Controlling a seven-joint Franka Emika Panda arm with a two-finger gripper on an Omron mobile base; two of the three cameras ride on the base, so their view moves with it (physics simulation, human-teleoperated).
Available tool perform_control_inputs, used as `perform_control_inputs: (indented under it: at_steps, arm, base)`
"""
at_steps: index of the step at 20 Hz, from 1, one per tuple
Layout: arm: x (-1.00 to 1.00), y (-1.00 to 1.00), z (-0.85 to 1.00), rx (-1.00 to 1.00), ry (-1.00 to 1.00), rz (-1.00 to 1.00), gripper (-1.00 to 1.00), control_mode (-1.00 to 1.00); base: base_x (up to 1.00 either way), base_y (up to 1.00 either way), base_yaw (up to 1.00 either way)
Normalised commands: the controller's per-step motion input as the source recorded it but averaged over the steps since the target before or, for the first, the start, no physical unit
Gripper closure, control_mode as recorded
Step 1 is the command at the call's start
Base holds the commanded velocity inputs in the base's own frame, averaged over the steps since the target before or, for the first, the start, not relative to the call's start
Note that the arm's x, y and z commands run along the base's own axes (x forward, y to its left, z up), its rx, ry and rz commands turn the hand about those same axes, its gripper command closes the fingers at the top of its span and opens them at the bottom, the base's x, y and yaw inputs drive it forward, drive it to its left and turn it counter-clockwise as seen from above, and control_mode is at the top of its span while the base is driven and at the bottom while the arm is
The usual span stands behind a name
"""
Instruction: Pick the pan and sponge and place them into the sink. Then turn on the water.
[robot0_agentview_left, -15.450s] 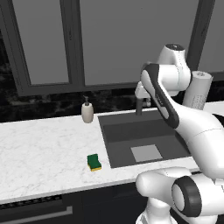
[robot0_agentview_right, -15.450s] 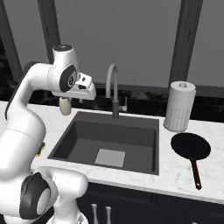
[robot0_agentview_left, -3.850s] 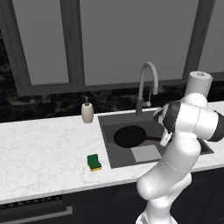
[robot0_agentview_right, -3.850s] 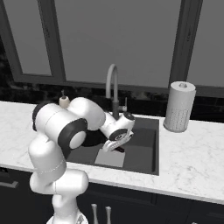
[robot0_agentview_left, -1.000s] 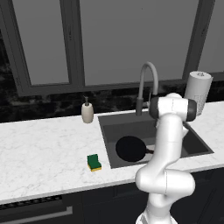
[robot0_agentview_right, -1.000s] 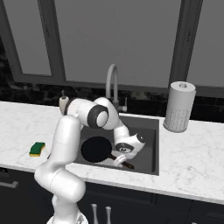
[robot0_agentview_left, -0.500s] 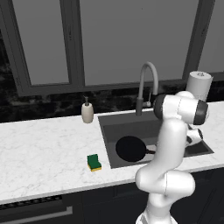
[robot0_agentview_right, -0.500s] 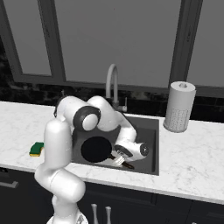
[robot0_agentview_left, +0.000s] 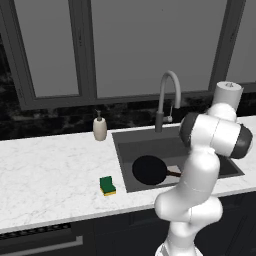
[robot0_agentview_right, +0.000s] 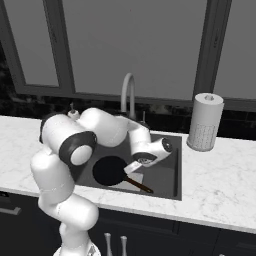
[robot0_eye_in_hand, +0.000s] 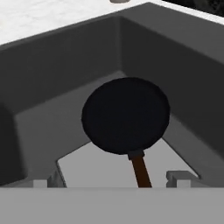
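gripper (robot0_eye_in_hand: 111, 183): jaws wide apart, nothing between them; tips at bottom edge of hand view, either side of the handle
pan (robot0_eye_in_hand: 126, 114): flat on the sink floor, centre of hand view; brown handle runs down toward the tips, probably not touching them
sink (robot0_agentview_left: 125, 160): centre-right of left base view, pan in its left half
sponge (robot0_agentview_left: 107, 185): on the counter (robot0_agentview_left: 45, 170), lower centre-left of left base view, just left of the sink rim
faucet (robot0_agentview_left: 167, 97): behind the basin, no stream visible

The black pan (robot0_eye_in_hand: 125, 114) lies flat in the dark grey sink (robot0_agentview_left: 131, 148). The green-and-yellow sponge (robot0_agentview_left: 107, 185) sits on the bench, left of it.
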Motion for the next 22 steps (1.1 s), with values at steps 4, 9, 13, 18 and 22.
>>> perform_control_inputs:
  at_steps: [4,9,13,18,22]
  arm:
    - [-0.56,0.00,0.99,0.00,-0.04,0.00,-1.00,-1.00]
    - [-0.81,0.01,0.82,-0.02,-0.14,0.00,-1.00,-1.00]
    - [-0.83,0.04,0.64,-0.06,-0.05,0.00,-1.00,-1.00]
    - [-0.55,0.06,0.30,-0.12,0.03,0.00,-1.00,-1.00]
    - [-0.22,0.41,0.21,-0.24,0.02,0.00,-1.00,-1.00]
  base:
    - [0.00,0.00,0.00]
    - [0.00,0.00,0.00]
    - [0.00,0.00,0.00]
    - [0.00,0.00,0.00]
    - [0.00,0.00,0.00]
